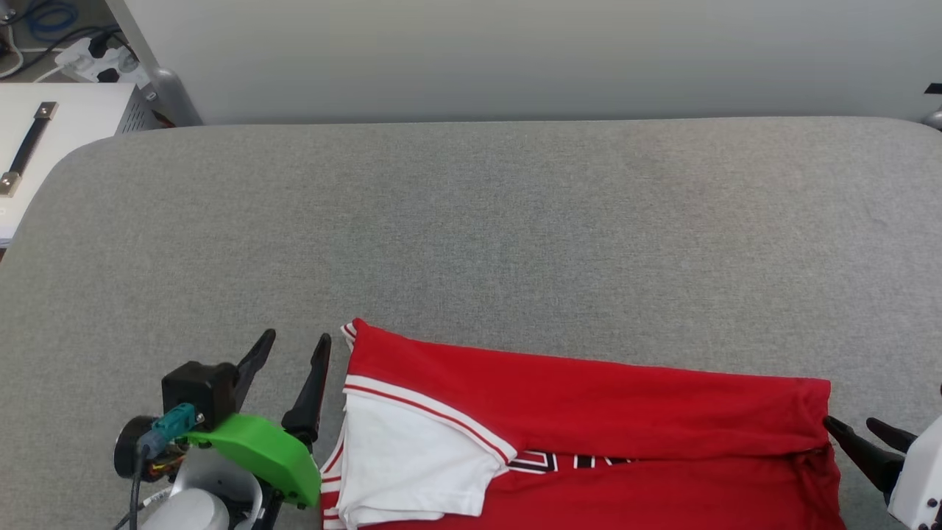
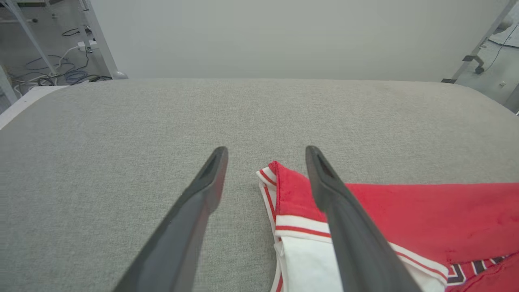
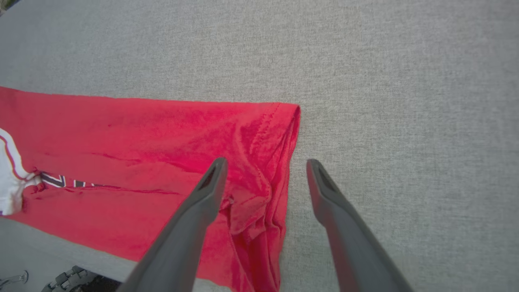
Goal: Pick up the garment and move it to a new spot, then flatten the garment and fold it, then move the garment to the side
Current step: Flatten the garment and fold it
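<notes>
I judged the site a robotics lab or test bay, not a home. The work surface was a wide table [image 1: 471, 221] padded in grey fabric, backed at 12 o'clock by a bare pale partition [image 1: 515, 51]. At 10 o'clock I noted a loaded power strip [image 1: 93, 60], loose blue cables [image 1: 51, 15], a white equipment case [image 1: 81, 118] with a strap handle [image 1: 29, 143], and a metal frame leg [image 2: 99, 40].

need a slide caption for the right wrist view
Open right gripper straddling the stitched end of the folded red jersey on a grey fabric surface.
</notes>
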Motion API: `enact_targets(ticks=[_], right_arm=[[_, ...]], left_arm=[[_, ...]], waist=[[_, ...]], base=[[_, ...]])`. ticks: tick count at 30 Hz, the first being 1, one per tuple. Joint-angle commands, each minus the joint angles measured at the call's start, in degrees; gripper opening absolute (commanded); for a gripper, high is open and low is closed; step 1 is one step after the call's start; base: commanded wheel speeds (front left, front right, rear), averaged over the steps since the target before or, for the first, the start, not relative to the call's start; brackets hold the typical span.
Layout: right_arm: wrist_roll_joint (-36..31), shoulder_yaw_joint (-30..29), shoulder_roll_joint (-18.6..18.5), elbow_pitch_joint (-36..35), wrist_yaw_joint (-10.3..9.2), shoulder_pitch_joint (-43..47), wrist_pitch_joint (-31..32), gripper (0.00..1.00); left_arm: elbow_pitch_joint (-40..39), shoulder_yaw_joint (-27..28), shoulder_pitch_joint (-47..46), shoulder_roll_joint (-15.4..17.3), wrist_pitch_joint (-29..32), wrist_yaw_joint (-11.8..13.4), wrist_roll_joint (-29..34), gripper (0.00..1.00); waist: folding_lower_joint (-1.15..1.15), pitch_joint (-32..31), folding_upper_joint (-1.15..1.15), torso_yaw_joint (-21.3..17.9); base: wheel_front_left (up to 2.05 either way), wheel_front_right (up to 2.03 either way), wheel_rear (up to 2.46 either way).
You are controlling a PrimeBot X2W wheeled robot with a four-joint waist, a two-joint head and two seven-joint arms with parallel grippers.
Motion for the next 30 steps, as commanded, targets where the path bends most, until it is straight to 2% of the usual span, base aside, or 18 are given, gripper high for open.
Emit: enact_targets(ticks=[1,6,10,15,22,30], right_arm=[[-0.38,-1.49,1.41,0.31,-0.04,0.87,1.15,1.0],[-2.97,-7.06,6.12,2.18,-0.04,1.88,5.87,1.0],[-4.68,-10.81,9.28,3.81,-0.04,2.18,9.4,1.0],[-5.11,-13.97,13.0,5.24,-0.04,2.14,13.48,1.0],[-2.9,-14.51,17.54,5.63,-0.04,2.5,19.15,1.0],[-1.78,-12.78,20.56,4.57,-0.04,1.84,19.13,1.0]], left_arm=[[1.01,0.09,-1.16,-0.22,-2.22,-0.08,1.69,1.0],[3.73,1.27,-2.86,-0.71,-7.43,1.76,8.6,1.0],[2.05,4.3,-3.11,-2.73,-7.95,1.46,14.29,1.0],[1.34,8.52,-0.67,-5.53,-7.98,-1.45,19.06,1.0],[2.12,13.54,0.08,-8.22,-7.98,-5.47,22.57,1.0],[2.79,16.93,0.53,-10.62,-7.99,-9.27,25.74,1.0]], waist=[[0.0,0.69,0.0,0.38],[0.0,2.04,0.0,1.16],[0.0,3.19,0.0,1.87],[0.0,4.48,0.0,2.65],[0.0,5.47,0.0,3.38],[0.0,5.61,0.0,3.16]], base=[[0.0,0.0,0.0],[0.0,0.0,0.0],[0.0,0.0,0.0],[0.0,0.0,0.0],[0.0,0.0,0.0],[0.0,0.0,0.0]])
